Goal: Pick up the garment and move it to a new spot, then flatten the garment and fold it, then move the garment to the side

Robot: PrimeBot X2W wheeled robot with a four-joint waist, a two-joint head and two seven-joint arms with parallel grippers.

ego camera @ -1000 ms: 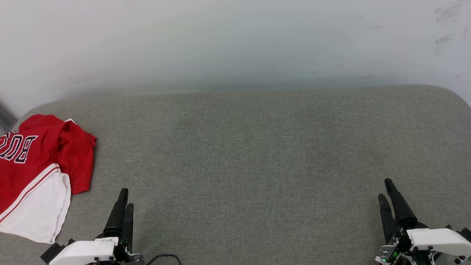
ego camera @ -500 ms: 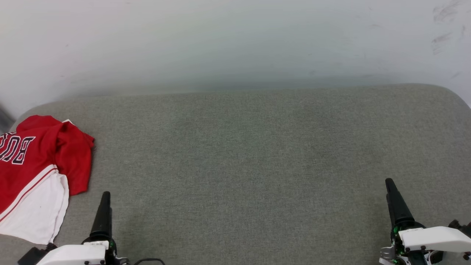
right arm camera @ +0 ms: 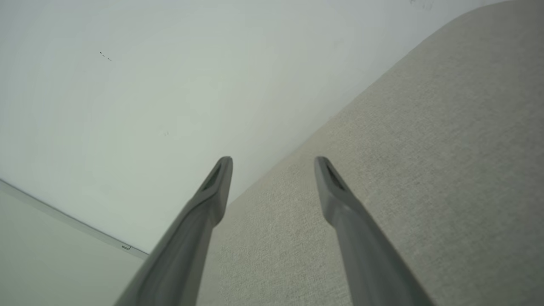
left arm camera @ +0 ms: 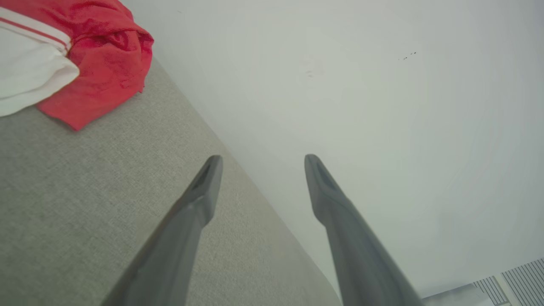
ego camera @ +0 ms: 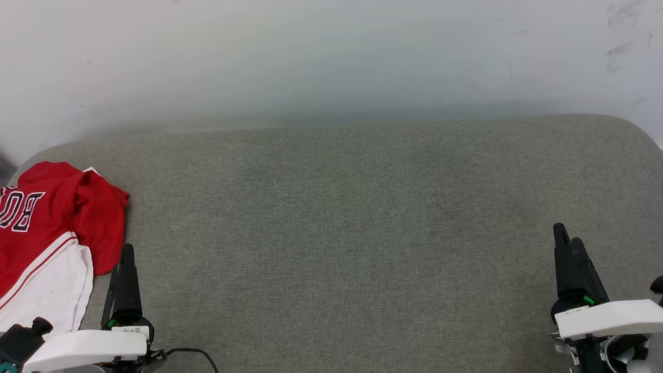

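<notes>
nothing of the task looks done yet: the garment (ego camera: 46, 228) lies crumpled and unheld at the left edge of the grey cushion (ego camera: 362, 233), the left gripper (left arm camera: 261, 159) just beside it, the right gripper (right arm camera: 272, 160) well apart at the right, both with fingers spread and empty.

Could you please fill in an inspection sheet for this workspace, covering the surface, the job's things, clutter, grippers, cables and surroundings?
Surface: grey fabric cushion, flat, with rounded far corners.
Job's things: garment crumpled at the cushion's left edge, partly out of the head view; black lettering partly showing, white sleeve nearest the robot.
Clutter: nothing seen.
Grippers: left gripper open, holding nothing, close beside the garment but apart from it; right gripper open, holding nothing, over bare cushion at the right.
Cables: black cable looping by the left wrist.
Surroundings: pale wall behind the cushion, with scuff marks at its upper right.
</notes>
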